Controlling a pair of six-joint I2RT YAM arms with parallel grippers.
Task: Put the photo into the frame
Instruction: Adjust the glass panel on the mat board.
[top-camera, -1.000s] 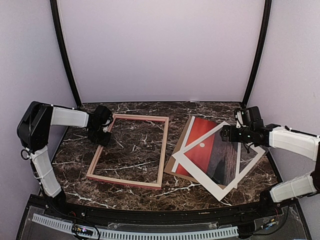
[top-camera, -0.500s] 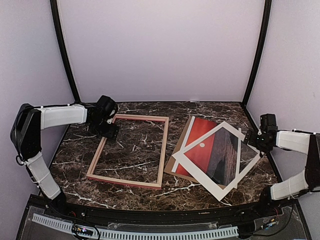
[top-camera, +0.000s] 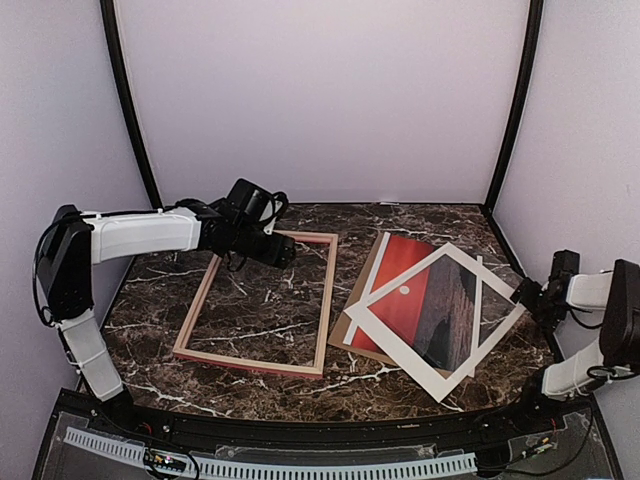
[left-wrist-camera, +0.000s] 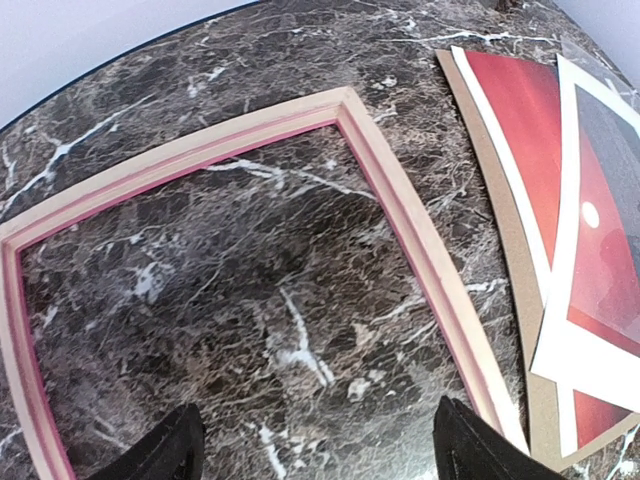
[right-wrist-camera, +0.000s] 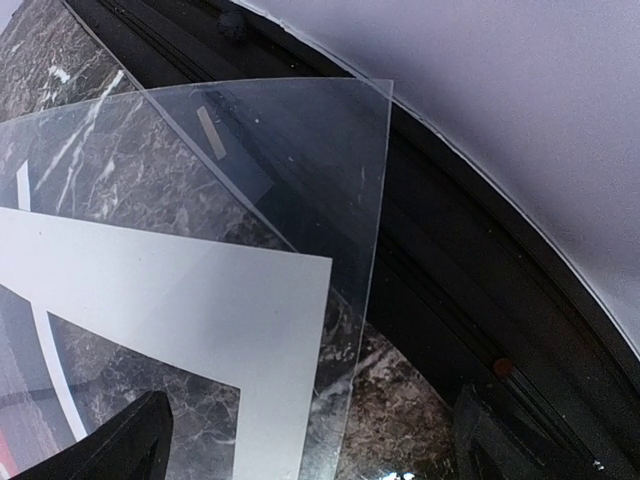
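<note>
The frame (top-camera: 328, 300) lies flat left of centre with bare marble showing inside it; its far right corner (left-wrist-camera: 400, 200) fills the left wrist view. My left gripper (top-camera: 280, 252) hovers over the frame's far end, open (left-wrist-camera: 320, 445), with nothing between its fingers. The photo (top-camera: 398, 270), a red sunset print (left-wrist-camera: 520, 120), lies to the right of the frame, partly under a tilted white mat board (top-camera: 400, 345). My right gripper (top-camera: 535, 298) is open (right-wrist-camera: 315, 440) at the mat's right corner, holding nothing.
A brown backing board (top-camera: 352, 325) lies under the photo. A clear sheet (right-wrist-camera: 300, 150) lies over the mat board (right-wrist-camera: 200, 290), its corner jutting toward the table's black right edge (right-wrist-camera: 450, 260). Black posts and pale walls close the back and sides.
My left gripper let go of the frame's far left corner, opened, and swung right along the far rail. My right arm drew back from over the mat to the right table edge.
</note>
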